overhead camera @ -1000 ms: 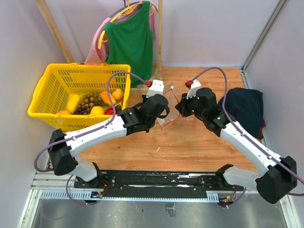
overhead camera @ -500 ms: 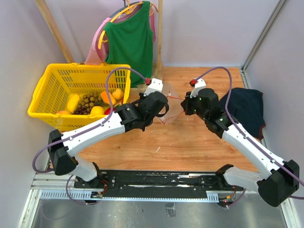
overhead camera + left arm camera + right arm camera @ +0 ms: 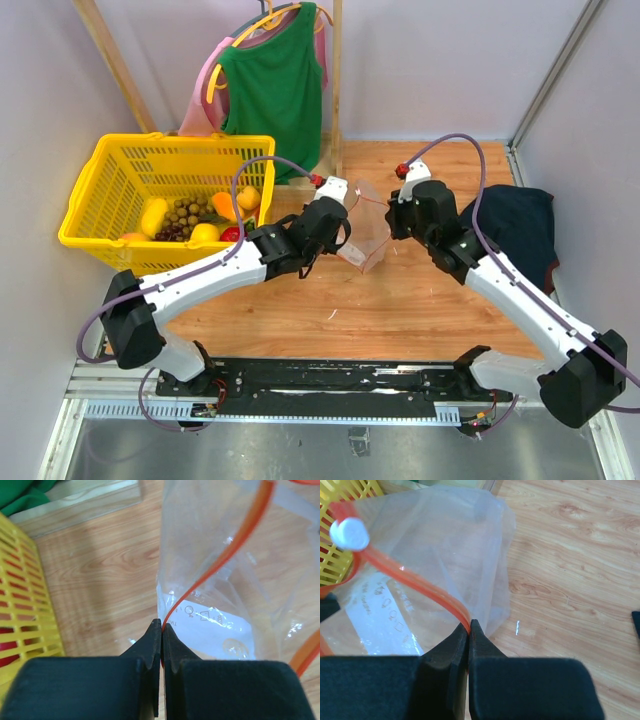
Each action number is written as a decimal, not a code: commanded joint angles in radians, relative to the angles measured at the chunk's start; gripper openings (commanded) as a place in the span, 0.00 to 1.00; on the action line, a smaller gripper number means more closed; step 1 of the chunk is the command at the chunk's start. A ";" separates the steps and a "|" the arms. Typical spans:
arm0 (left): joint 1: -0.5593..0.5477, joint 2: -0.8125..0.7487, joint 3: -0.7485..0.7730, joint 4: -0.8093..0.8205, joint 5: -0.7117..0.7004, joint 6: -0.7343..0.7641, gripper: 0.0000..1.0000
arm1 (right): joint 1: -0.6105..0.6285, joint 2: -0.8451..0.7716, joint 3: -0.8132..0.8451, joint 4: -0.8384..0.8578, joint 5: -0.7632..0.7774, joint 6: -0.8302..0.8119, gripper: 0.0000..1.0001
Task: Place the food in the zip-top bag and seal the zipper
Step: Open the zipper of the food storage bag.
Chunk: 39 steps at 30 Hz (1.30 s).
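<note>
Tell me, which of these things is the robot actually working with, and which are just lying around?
In the job: zip-top bag, pinched at its zipper by the left claw and the right claw; the food, in the yellow basket.
Lying about: green shirt and pink garment on hangers; dark navy cloth.

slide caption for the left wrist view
Left gripper pinching the bag by its zipper above the table, yellow basket at left

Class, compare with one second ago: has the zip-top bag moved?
Yes. The zip-top bag has spread out rightward, its right edge now farther from the yellow basket and nearer the navy cloth.
</note>
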 commanded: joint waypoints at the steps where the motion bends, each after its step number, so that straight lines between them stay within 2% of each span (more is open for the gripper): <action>1: 0.015 0.008 -0.017 0.133 0.103 -0.034 0.01 | 0.024 0.019 0.083 -0.066 0.003 -0.052 0.01; 4: 0.024 0.004 -0.029 0.161 0.118 -0.052 0.02 | 0.045 0.032 0.113 -0.111 0.044 -0.079 0.01; 6: 0.030 -0.006 -0.043 0.182 0.131 -0.067 0.11 | 0.063 0.046 0.137 -0.141 0.081 -0.099 0.01; 10: 0.045 -0.035 -0.074 0.243 0.179 -0.095 0.22 | 0.095 0.082 0.186 -0.196 0.134 -0.125 0.01; 13: 0.051 -0.051 -0.088 0.265 0.201 -0.110 0.40 | 0.119 0.108 0.211 -0.225 0.168 -0.135 0.01; 17: 0.056 -0.065 -0.104 0.289 0.220 -0.126 0.56 | 0.142 0.131 0.230 -0.241 0.198 -0.145 0.01; 22: 0.068 -0.040 -0.105 0.326 0.258 -0.145 0.60 | 0.165 0.153 0.242 -0.243 0.196 -0.149 0.01; 26: 0.090 0.003 -0.088 0.340 0.274 -0.156 0.57 | 0.180 0.165 0.252 -0.257 0.192 -0.154 0.01; 29: 0.100 0.029 -0.072 0.342 0.292 -0.163 0.38 | 0.187 0.166 0.249 -0.262 0.191 -0.158 0.01; 33: 0.104 0.038 -0.068 0.334 0.296 -0.169 0.06 | 0.186 0.161 0.239 -0.280 0.226 -0.167 0.01; 34: 0.104 0.036 -0.069 0.328 0.290 -0.170 0.01 | 0.187 0.158 0.234 -0.285 0.239 -0.168 0.03; 39: 0.107 0.022 -0.072 0.319 0.276 -0.180 0.00 | 0.186 0.131 0.194 -0.294 0.264 -0.160 0.13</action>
